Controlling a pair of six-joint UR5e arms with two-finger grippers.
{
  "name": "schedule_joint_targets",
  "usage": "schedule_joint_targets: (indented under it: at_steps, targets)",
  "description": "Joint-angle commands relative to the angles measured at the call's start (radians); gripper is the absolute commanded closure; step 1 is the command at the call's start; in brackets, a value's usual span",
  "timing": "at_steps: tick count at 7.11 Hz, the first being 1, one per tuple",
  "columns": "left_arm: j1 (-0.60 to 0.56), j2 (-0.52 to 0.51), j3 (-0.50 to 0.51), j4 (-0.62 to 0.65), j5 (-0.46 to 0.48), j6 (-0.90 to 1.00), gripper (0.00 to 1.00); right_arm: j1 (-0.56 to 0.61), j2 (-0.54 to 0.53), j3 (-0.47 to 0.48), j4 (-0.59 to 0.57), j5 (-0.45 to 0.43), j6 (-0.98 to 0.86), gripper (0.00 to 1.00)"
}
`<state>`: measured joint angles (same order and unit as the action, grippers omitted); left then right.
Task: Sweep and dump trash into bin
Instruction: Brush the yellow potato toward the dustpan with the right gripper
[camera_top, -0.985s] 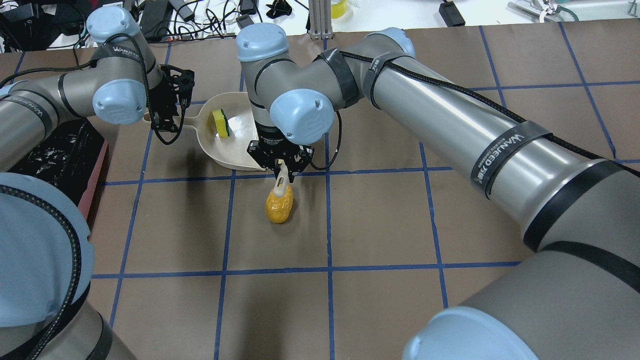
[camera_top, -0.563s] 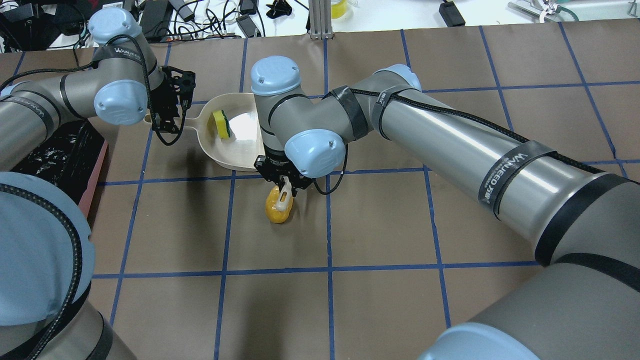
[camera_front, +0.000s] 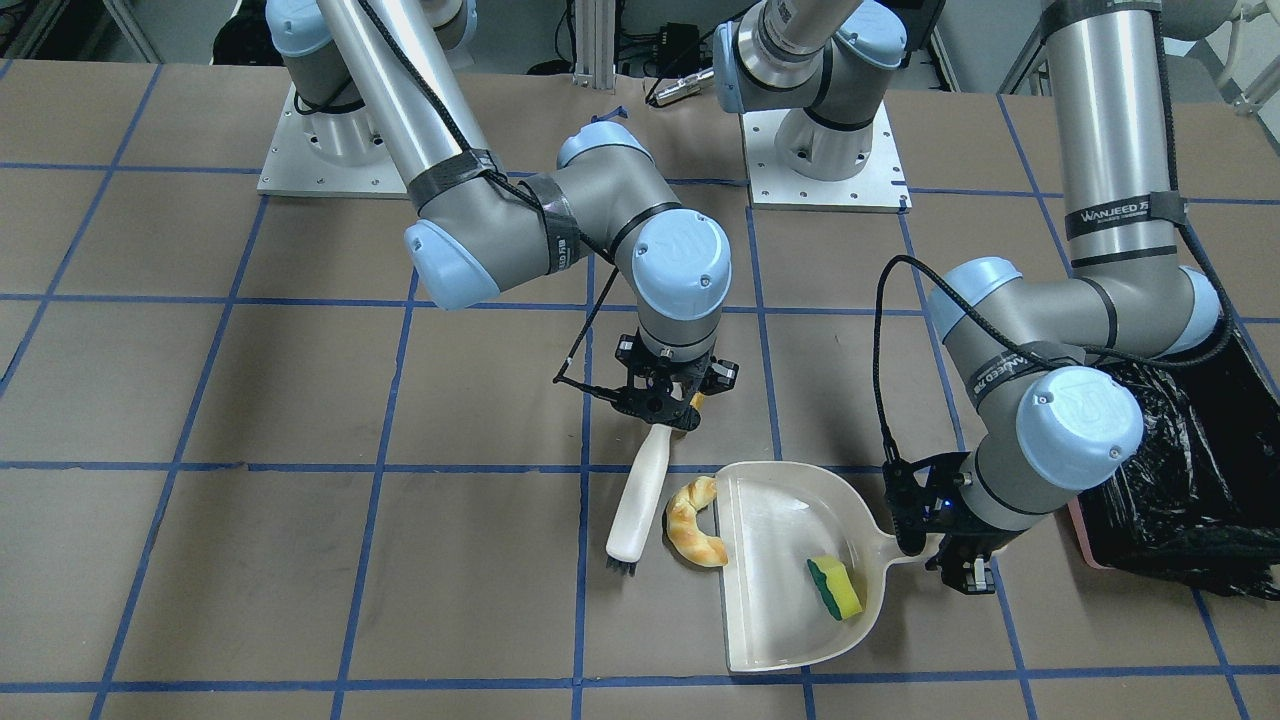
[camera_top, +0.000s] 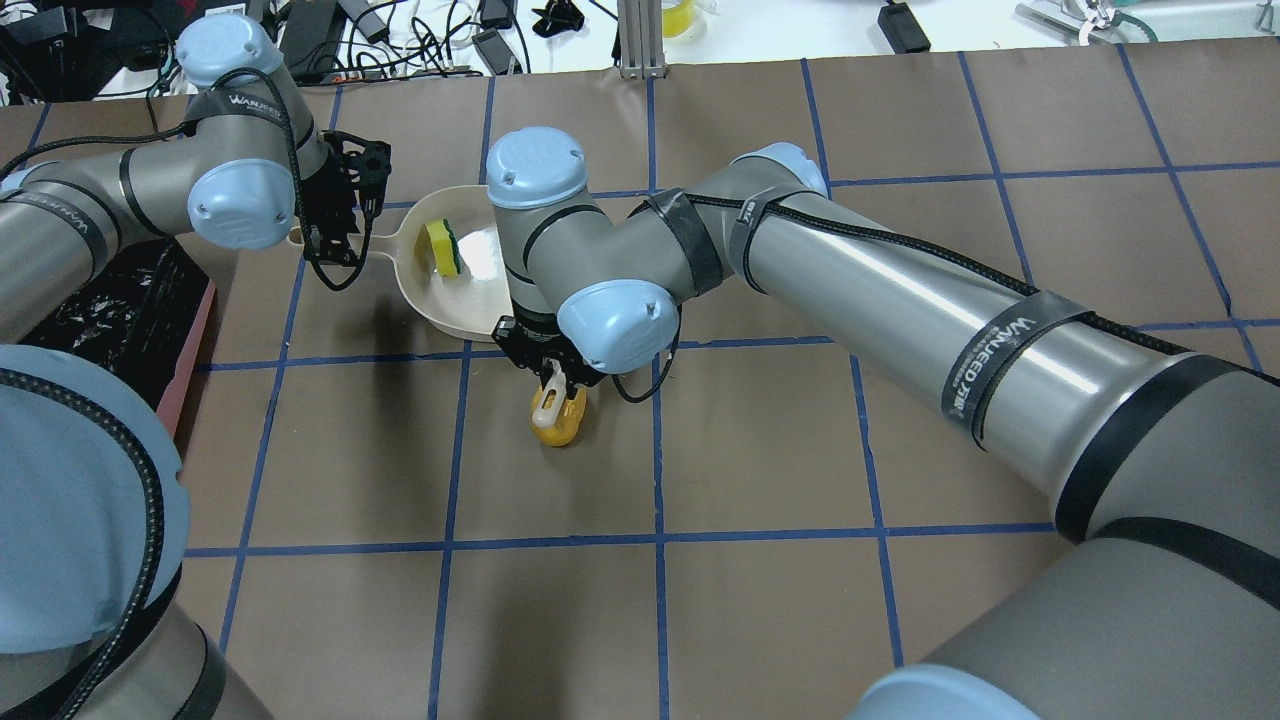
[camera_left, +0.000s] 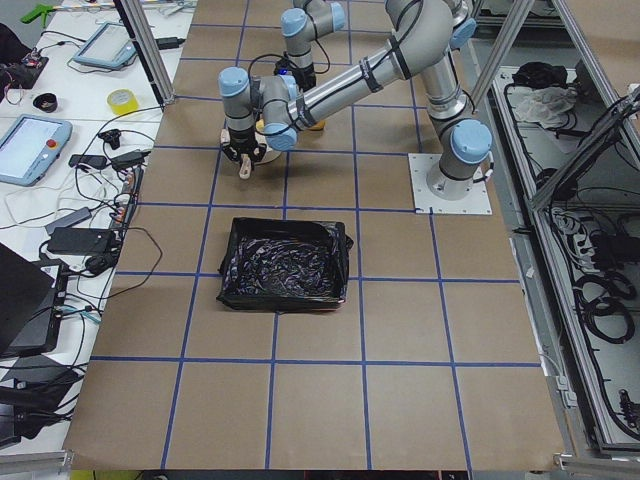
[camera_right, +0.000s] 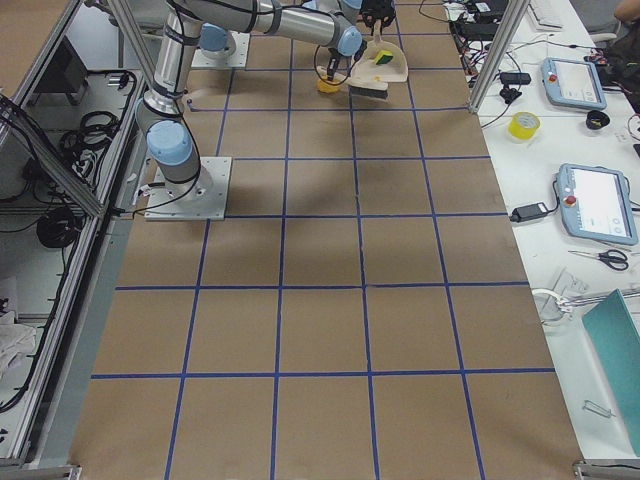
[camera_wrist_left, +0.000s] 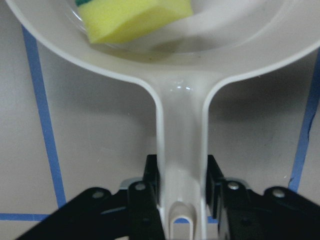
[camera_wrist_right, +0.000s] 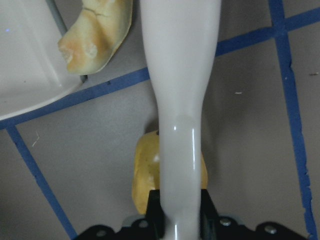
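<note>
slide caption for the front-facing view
Sweeping: right gripper holds the brush beside the croissant at the dustpan mouth; left gripper holds its handle, sponge inside.

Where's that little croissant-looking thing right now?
In the front-facing view the croissant piece lies on the table near the middle, between the brush and the open edge of the dustpan.

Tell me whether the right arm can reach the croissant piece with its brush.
Probably yes: the brush in the right gripper sits right beside the croissant piece, with nothing between them.
</note>
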<state>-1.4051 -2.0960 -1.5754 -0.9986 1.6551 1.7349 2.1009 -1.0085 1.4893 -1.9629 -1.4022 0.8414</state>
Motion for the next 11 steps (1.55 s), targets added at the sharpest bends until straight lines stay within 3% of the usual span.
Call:
schedule_joint_targets:
  at_steps: [1,5,8,11]
  targets:
    - [0.002,0.002,-0.002,0.000,0.000,0.000,1.00,0.008,0.007,-0.003,-0.002,0.061,0.013,1.00]
    - [0.000,0.011,-0.003,-0.002,0.000,0.002,1.00,0.008,0.027,-0.010,-0.010,0.210,0.045,1.00]
    - [0.000,0.011,-0.003,-0.002,0.005,0.002,1.00,0.010,0.099,-0.159,-0.010,0.342,0.126,1.00]
    - [-0.002,0.013,-0.003,-0.003,0.012,0.002,1.00,0.010,0.130,-0.263,-0.010,0.417,0.182,1.00]
